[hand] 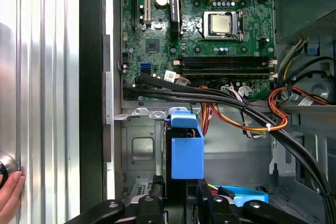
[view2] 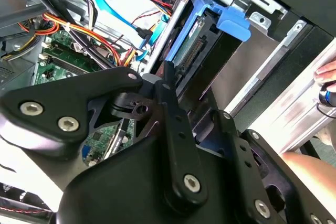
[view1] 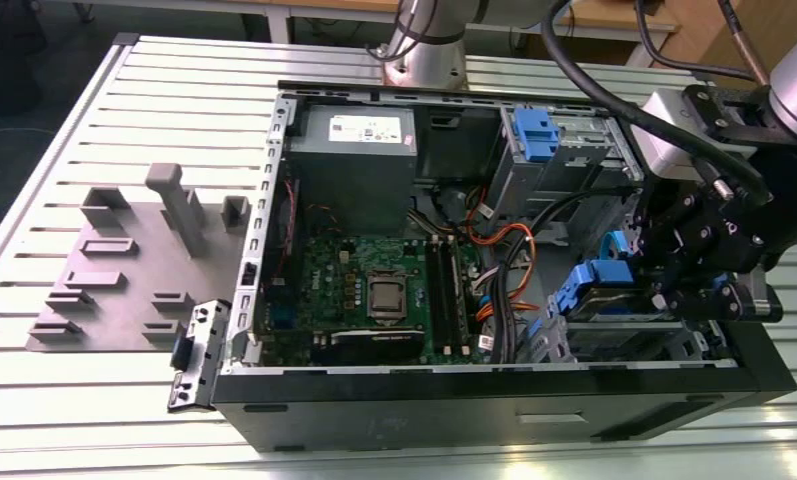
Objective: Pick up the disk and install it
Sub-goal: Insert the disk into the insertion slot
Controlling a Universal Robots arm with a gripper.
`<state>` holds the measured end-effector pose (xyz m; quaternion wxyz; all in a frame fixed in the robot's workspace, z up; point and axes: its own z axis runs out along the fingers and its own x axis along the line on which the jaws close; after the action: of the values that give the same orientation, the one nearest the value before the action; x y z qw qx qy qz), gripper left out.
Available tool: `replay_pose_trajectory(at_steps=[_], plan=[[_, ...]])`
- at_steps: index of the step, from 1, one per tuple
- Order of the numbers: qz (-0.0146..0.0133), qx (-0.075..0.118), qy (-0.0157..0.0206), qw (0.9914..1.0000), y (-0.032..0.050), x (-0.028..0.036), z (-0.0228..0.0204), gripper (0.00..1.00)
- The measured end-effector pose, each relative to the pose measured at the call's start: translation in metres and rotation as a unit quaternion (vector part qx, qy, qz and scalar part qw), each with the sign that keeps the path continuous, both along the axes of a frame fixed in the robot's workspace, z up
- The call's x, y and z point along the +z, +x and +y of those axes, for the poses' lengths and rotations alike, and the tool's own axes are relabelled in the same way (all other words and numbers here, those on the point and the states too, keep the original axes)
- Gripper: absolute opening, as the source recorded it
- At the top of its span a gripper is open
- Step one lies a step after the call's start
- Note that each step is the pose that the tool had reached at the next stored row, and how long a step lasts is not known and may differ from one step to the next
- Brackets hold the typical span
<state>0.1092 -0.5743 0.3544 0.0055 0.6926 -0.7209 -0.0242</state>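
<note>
We see the disk (view2: 195, 51) standing on edge in the drive bay at the front corner of the open computer case (view1: 505, 415), directly under the end effector (view1: 698, 290). In the second wrist view its connector edge and blue frame show between the bay's metal walls, with the frame's blue tab (view2: 232, 23) sticking out at the bay mouth. In the first wrist view the blue frame (hand: 187, 148) sits upright in the grey bay, just past the end effector's black fingers (hand: 152, 203). In the exterior view the blue frame (view1: 596, 288) shows just beside the end effector, to the exterior view's left of it.

The case lies on its side on the slatted metal counter (view1: 91, 130). Inside it we see the green motherboard (view1: 371, 290) with its processor socket, a grey power supply (view1: 351, 150) with a white sticker, bundles of black, orange and blue cables (view1: 498, 260), and a second blue-framed drive (view1: 534, 135) in the upper bay. A grey fixture plate (view1: 138, 260) with upright blocks lies on the counter to the exterior view's left of the case.

The fingers reach down on either side of the disk's frame, but we cannot tell whether they are clamped on it or released. A person's hand (hand: 9, 195) rests on the counter.
</note>
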Motion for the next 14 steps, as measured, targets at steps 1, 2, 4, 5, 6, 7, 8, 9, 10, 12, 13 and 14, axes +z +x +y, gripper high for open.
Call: replay_pose_trajectory(at_steps=[1,2,4,5,6,7,8,9,10,12,13,14], plan=[[0.0000,0.000,0.0000,1.00000,0.0000,0.0000,0.0000,0.35],[0.0001,0.000,-0.0001,1.00000,0.0000,0.0000,0.0000,0.35],[0.0000,0.000,0.0000,1.00000,0.0000,0.0000,0.0000,0.36],[0.0000,0.000,0.0000,1.00000,0.0000,0.0000,0.0000,0.42],[0.0000,0.000,0.0000,1.00000,0.0000,-0.0001,0.0000,0.48],[0.0000,0.000,0.0000,1.00000,0.0000,0.0000,0.0000,0.48],[0.0000,0.000,0.0000,1.00000,0.0000,-0.0001,0.0000,0.48],[-0.0009,0.000,0.0003,1.00000,0.0000,-0.0007,0.0000,0.48],[-0.0030,0.000,0.0006,1.00000,-0.0001,-0.0015,0.0000,0.48],[-0.0076,0.000,0.0009,0.99997,-0.0003,-0.0032,0.0000,0.48],[-0.0091,0.000,0.0009,0.99996,-0.0003,-0.0038,0.0000,0.48],[-0.0093,0.000,0.0008,0.99996,-0.0002,-0.0039,0.0000,0.48]])
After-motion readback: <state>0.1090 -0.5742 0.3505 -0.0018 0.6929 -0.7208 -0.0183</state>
